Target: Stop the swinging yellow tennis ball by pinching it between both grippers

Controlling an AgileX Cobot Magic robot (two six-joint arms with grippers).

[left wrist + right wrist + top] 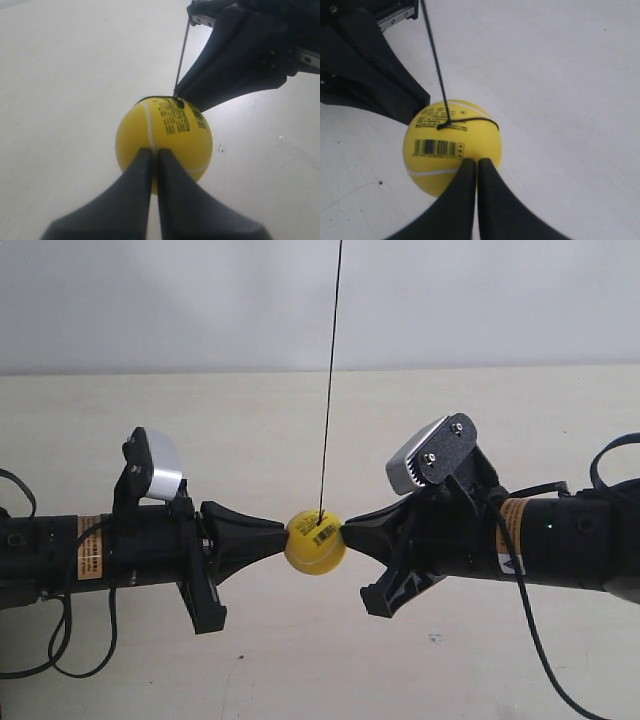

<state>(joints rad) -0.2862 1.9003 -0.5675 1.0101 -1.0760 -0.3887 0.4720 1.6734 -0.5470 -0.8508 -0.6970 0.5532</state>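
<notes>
The yellow tennis ball [315,543] hangs on a thin dark string [330,380] above the table, held between two black gripper tips. The gripper of the arm at the exterior view's left [283,537] touches one side; the gripper of the arm at the exterior view's right [346,531] touches the other. In the left wrist view my left gripper [154,150] is shut, its tips pressed against the ball [170,145], and the opposite gripper [240,55] meets the ball's far side. My right gripper [476,161] is shut against the ball [450,145] beside its barcode sticker [437,148].
A pale tabletop [300,660] lies below the ball, with a white wall [200,300] behind. Black cables loop down from both arms [60,640] [540,640]. Silver-grey camera blocks [160,468] [425,455] stand on top of each wrist.
</notes>
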